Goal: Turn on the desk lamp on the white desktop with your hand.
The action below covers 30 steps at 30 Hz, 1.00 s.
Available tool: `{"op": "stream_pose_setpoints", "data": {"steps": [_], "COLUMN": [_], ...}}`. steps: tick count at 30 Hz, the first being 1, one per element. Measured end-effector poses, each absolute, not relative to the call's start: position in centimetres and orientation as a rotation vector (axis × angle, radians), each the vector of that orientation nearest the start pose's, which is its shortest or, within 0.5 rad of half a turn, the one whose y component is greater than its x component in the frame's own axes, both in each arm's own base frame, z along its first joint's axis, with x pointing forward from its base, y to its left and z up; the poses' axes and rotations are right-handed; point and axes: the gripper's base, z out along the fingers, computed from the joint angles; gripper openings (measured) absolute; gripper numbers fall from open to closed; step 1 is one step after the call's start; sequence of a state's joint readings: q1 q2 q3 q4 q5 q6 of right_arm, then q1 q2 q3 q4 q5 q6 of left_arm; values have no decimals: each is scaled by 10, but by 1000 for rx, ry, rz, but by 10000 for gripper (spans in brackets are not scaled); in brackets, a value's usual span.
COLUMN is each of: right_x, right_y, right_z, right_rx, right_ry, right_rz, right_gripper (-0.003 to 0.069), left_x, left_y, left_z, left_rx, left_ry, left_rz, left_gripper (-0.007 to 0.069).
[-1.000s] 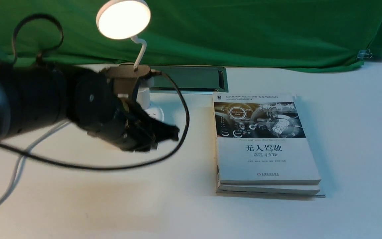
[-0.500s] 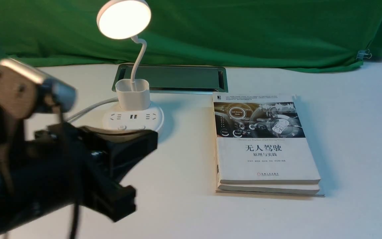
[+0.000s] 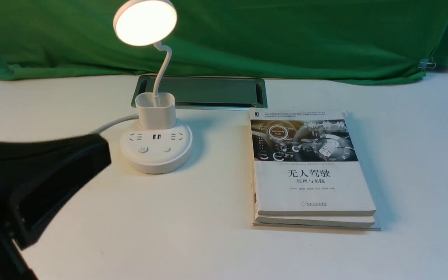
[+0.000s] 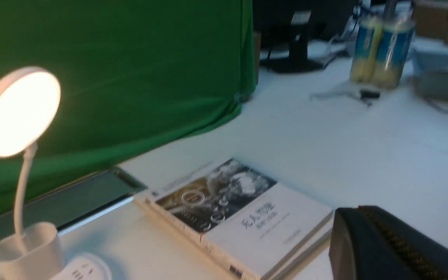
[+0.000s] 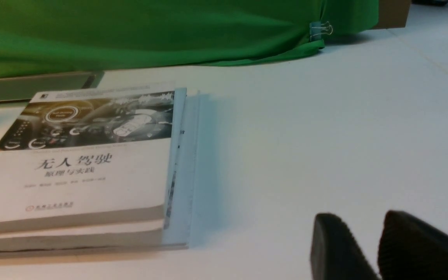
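The desk lamp stands on the white desktop [image 3: 208, 249] in front of the hatch [image 3: 208, 91]. Its disc head [image 3: 145, 22] glows warm; it also shows lit in the left wrist view [image 4: 20, 112]. The round base [image 3: 156, 155] shows its sockets and two buttons [image 3: 142, 149], uncovered. My left gripper [image 3: 100, 155], the black hand, is raised high at the front left, clear of the base, with its jaws pressed together and empty [image 4: 342, 229]. My right gripper [image 5: 358, 223] hovers over bare desktop to the right of the book, with a narrow gap between its jaws and nothing held.
A stack of two books [image 3: 309, 167] lies right of the lamp, also in the right wrist view [image 5: 80, 163]. A green cloth [image 3: 286, 35] hangs along the back. The lamp's white cord [image 3: 111, 123] runs left from the base.
My left arm has pulled back from over the lamp base toward the front left corner, uncovering the base and buttons. The lamp head is lit in all three frames.
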State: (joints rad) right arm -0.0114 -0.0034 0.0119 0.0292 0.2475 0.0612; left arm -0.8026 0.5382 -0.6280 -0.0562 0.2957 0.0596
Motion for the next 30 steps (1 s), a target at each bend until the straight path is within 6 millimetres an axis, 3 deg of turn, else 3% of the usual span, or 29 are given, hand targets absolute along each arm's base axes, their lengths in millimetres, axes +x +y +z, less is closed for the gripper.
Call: {"op": "stream_pose_setpoints", "data": {"steps": [4,9,10,17,21,26,30], "right_x": [55,55,55,55,55,55,55], "right_y": [0,0,0,0,0,0,0], "right_z": [187,187,187,187,187,187,187], "right_rx": [83,83,83,83,83,83,83], "right_ry": [1738,1739,1738,1738,1738,1738,1738], "right_rz": [64,64,64,64,64,64,64], "right_gripper": [241,241,241,241,241,241,241], "left_x": [70,63,60,39,44,51,56], "left_y": [-69,-46,-36,-13,-7,-2,0], "left_z": [333,311,303,282,256,237,209], "left_rx": [652,530,432,157,39,-41,-132], "left_ry": [1641,1573,1515,1157,1109,1209,1514], "left_rz": [-585,-483,-435,-271,-176,-102,-128], "left_gripper": [0,0,0,0,0,0,0]}}
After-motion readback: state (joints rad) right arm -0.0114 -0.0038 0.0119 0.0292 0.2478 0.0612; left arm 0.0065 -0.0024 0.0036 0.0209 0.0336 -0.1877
